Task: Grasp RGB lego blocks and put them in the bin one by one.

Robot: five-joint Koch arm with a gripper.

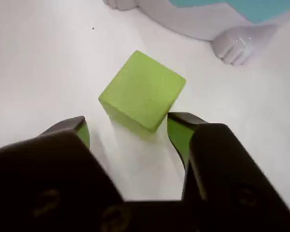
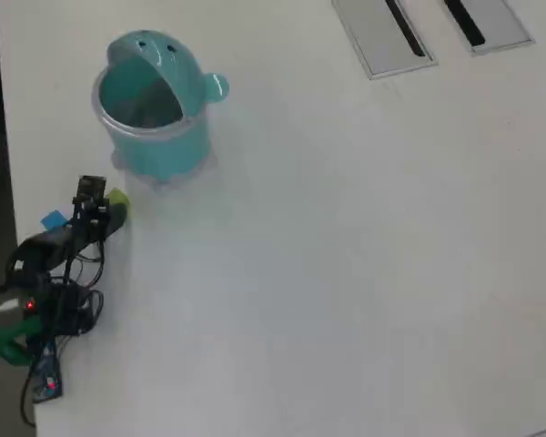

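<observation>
— So, where is the claw point(image 1: 128, 126)?
— Partly open, near the worktop's point(image 2: 346, 273) left edge in the overhead view; open room lies right.
— And the yellow-green block point(image 1: 142, 90)?
— Just ahead of the tips, matte cube, one corner turned toward the gap, no long axis. The glossy teal bin point(image 2: 155, 105) stands beyond.

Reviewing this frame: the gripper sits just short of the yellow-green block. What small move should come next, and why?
Probably ease forward and down so the jaws straddle the yellow-green block, then close. In the wrist view the gripper is open, and the block lies on the white table just beyond its tips, not yet between them. It sits rotated, corner toward the gap, so a slight wrist twist may help. The teal bin stands close behind.
</observation>
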